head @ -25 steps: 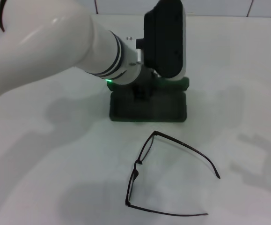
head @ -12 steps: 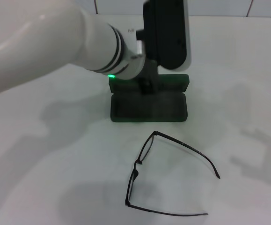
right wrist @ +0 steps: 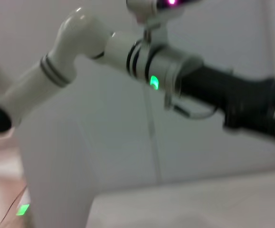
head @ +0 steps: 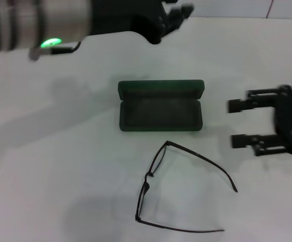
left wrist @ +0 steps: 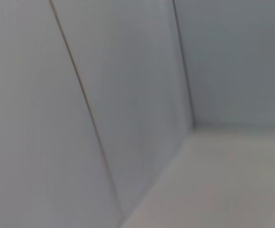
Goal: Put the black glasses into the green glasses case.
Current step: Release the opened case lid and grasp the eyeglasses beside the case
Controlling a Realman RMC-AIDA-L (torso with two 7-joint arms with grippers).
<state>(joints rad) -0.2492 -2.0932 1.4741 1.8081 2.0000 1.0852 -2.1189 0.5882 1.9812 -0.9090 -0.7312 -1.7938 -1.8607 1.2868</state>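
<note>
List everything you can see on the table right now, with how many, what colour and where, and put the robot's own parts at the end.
green glasses case: one, dark green, lid open, middle of the table, beyond the glasses.
black glasses: one pair, black, temples unfolded, lying on the table in front of the case, apart from it.
table: one, white, under everything.
left gripper: one, black, raised above the table's far side, behind the case.
right gripper: one, black, fingers apart, to the right of the case, holding nothing.

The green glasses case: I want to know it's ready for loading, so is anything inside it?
The green glasses case lies open, showing only dark lining; nothing is inside. The black glasses lie on the table in front of it.
</note>
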